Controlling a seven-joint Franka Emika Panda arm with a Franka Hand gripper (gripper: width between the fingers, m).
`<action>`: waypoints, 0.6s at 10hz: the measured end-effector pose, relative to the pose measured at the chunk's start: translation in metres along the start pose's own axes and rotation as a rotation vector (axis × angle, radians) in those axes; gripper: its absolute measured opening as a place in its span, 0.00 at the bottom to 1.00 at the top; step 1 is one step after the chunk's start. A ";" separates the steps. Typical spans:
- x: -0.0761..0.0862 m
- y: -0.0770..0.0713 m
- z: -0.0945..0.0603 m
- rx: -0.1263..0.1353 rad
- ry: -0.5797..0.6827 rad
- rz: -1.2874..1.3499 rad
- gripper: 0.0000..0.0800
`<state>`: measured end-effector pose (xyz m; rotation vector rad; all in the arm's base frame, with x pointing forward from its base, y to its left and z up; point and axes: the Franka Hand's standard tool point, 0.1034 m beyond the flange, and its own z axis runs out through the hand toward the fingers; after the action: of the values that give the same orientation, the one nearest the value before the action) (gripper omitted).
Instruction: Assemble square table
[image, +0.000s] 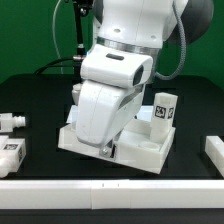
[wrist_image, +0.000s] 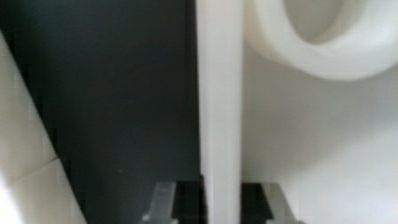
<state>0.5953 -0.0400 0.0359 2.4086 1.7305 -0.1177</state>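
Observation:
The white square table top (image: 138, 155) lies on the black table under my arm. One tagged white leg (image: 165, 109) stands upright at its far corner on the exterior view's right. My gripper (image: 105, 148) is down at the top's near-left rim, mostly hidden by my hand. In the wrist view my gripper (wrist_image: 222, 205) straddles the raised rim (wrist_image: 219, 110), with a dark pad pressed on each side of it. A round corner socket (wrist_image: 329, 40) shows just beyond. Two loose legs (image: 10, 120) (image: 12, 154) lie at the exterior view's left.
A long white bar (image: 110, 190) runs along the front edge of the table. Another white part (image: 214, 150) lies at the exterior view's right edge. A black stand and cables rise behind my arm.

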 end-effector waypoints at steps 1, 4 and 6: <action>0.000 0.002 0.000 -0.006 -0.011 -0.110 0.06; 0.042 0.027 -0.012 0.020 0.013 -0.289 0.06; 0.053 0.045 -0.017 0.004 0.021 -0.242 0.06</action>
<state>0.6541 -0.0018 0.0482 2.2008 2.0266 -0.1266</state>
